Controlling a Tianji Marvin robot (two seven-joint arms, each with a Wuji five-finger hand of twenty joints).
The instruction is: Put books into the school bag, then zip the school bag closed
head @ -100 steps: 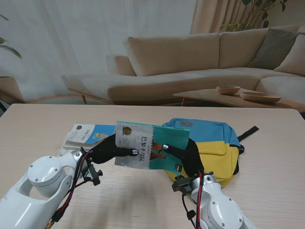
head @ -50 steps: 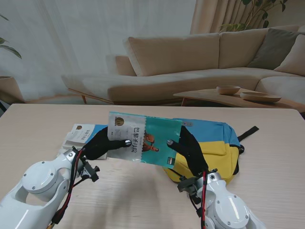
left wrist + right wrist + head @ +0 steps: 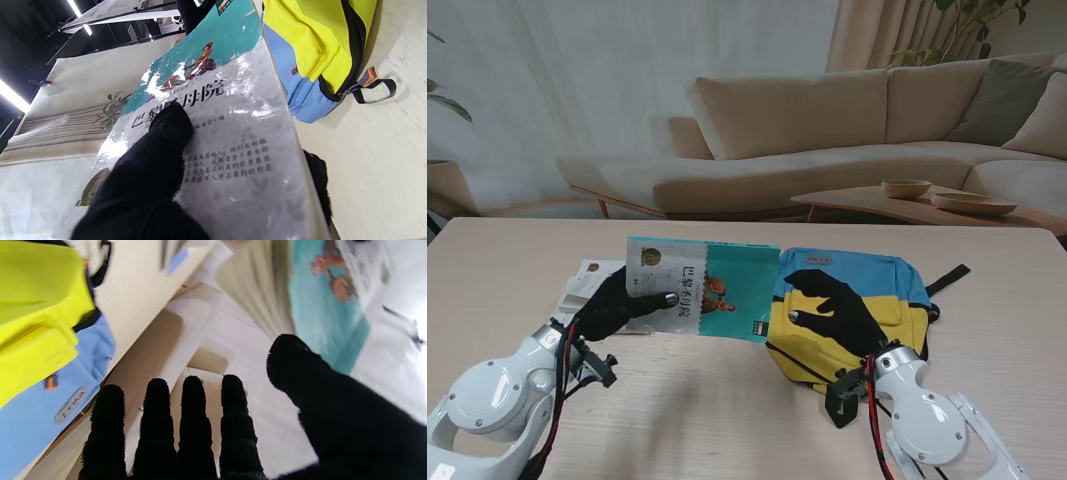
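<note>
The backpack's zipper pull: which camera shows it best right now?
The left wrist view: the zipper pull lies sharp and unobstructed on the table. The stand view shows the backpack without its pull clear; the right wrist view shows the backpack with its label, the spread fingers and the book.

The left hand [image 3: 617, 308] reaches forward from the table's near-left corner, thumb [image 3: 166, 130] pressed down in a pinch. The right hand [image 3: 835, 308] hovers free toward the near-right, fingers [image 3: 193, 413] spread, holding nothing.

We have let go of the book [image 3: 704, 291] with our right hand [image 3: 832, 310], which has moved right over the school bag [image 3: 877, 300], fingers spread. Our left hand [image 3: 617, 308] now carries it alone, shifted left and apparently higher.
</note>
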